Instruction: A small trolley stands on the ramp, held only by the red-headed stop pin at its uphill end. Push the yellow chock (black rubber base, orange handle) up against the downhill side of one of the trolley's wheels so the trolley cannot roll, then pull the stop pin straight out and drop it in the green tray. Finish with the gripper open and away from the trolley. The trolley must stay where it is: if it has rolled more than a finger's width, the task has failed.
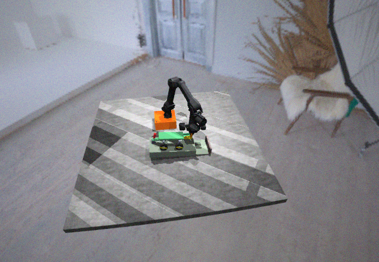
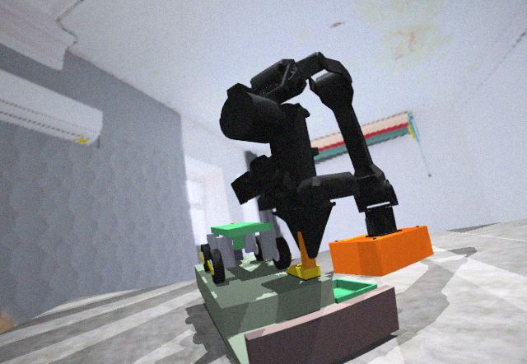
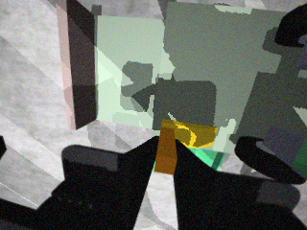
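Observation:
My gripper (image 1: 191, 133) (image 2: 308, 253) (image 3: 165, 141) is shut on the orange handle of the yellow chock (image 1: 187, 137) (image 2: 305, 271) (image 3: 189, 134). The chock is upright, at or just above the ramp (image 1: 171, 154) (image 2: 255, 301) (image 3: 211, 48), near its tray-side edge. A short gap separates it from the nearest downhill trolley wheel (image 2: 282, 253) (image 3: 269, 162). I cannot tell if its base touches the ramp. The green-topped trolley (image 1: 170, 135) (image 2: 240, 228) stands on the ramp. The red-headed stop pin (image 1: 154, 135) stands at its uphill end.
The green tray (image 2: 355, 296) (image 3: 211, 159) lies beside the ramp, on the arm's side. A brownish end board (image 1: 208, 144) (image 2: 323, 324) (image 3: 82, 67) stands at the ramp's downhill end. The arm rises from an orange base block (image 1: 165, 124) (image 2: 370, 258) behind the ramp.

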Motion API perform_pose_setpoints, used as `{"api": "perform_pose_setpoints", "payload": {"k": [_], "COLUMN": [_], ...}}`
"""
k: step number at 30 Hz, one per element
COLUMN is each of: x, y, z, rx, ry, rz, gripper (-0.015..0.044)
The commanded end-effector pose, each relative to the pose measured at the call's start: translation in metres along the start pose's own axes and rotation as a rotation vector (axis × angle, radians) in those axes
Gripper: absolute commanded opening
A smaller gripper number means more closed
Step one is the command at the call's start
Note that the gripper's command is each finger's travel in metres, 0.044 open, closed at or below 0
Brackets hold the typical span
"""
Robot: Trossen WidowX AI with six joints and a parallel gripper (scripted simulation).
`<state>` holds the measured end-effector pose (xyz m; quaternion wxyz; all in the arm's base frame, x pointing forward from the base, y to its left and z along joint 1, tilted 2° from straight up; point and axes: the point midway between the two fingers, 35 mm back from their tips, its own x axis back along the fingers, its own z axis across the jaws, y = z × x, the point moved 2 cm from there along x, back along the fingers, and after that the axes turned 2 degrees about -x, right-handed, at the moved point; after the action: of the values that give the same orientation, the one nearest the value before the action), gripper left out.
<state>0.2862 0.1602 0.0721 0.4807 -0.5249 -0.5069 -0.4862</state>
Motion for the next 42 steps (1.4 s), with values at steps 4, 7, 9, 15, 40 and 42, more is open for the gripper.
{"api": "perform_pose_setpoints", "payload": {"k": [4,7,9,15,40,42], "x": [0.0,0.0,0.0,0.0,0.0,0.0], "y": [0.0,0.001,0.001,0.002,0.004,0.004], "z": [-0.008,-0.01,-0.012,-0.018,-0.029,-0.029], "rx": [0.003,0.003,0.003,0.003,0.0,0.0], "ry": [-0.005,-0.006,-0.006,-0.006,-0.003,-0.003], "rz": [-0.001,-0.001,-0.001,-0.001,0.002,0.002], "gripper": [0.0,0.0,0.0,0.0,0.0,0.0026]}}
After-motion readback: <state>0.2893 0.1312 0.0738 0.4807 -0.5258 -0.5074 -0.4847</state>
